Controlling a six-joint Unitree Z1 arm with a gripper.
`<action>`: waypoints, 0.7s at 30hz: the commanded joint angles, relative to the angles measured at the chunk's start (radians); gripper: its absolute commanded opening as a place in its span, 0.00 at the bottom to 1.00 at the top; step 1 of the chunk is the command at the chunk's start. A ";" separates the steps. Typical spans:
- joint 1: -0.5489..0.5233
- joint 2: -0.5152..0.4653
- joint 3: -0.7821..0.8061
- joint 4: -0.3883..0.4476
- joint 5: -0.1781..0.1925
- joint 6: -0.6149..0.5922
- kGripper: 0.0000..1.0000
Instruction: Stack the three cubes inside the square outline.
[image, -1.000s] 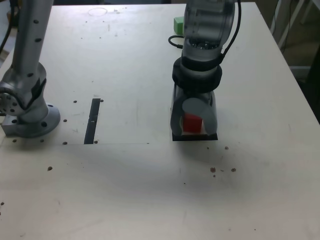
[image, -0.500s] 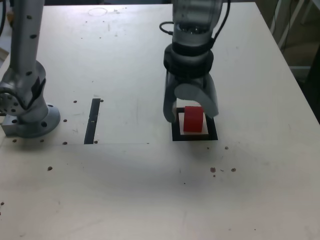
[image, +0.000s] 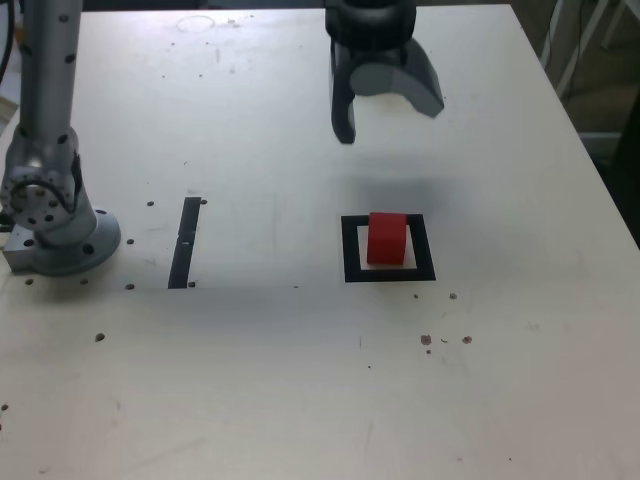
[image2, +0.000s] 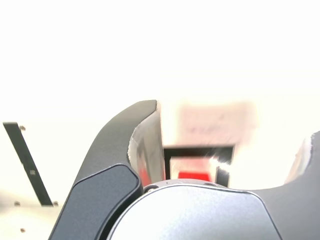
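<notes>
Exterior view looks down from above the table; wrist view shares the square outline (image: 427, 262).

Arm (image: 371, 22): upper part cut off by the exterior view's top edge
Red cube (image2: 195, 176): partly hidden behind the pincer (image2: 232, 145), wrist view

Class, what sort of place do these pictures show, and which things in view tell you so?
Probably a robotics lab or workshop: an arm's round base stands on a pale table, its open pincer hangs over the top, and a red cube sits inside a black taped square.
</notes>
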 joint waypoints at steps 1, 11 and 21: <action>0.046 0.016 -0.028 0.004 0.004 0.040 1.00; 0.243 0.158 -0.257 0.101 0.079 0.208 0.99; 0.339 0.326 -0.487 0.171 0.135 0.321 0.99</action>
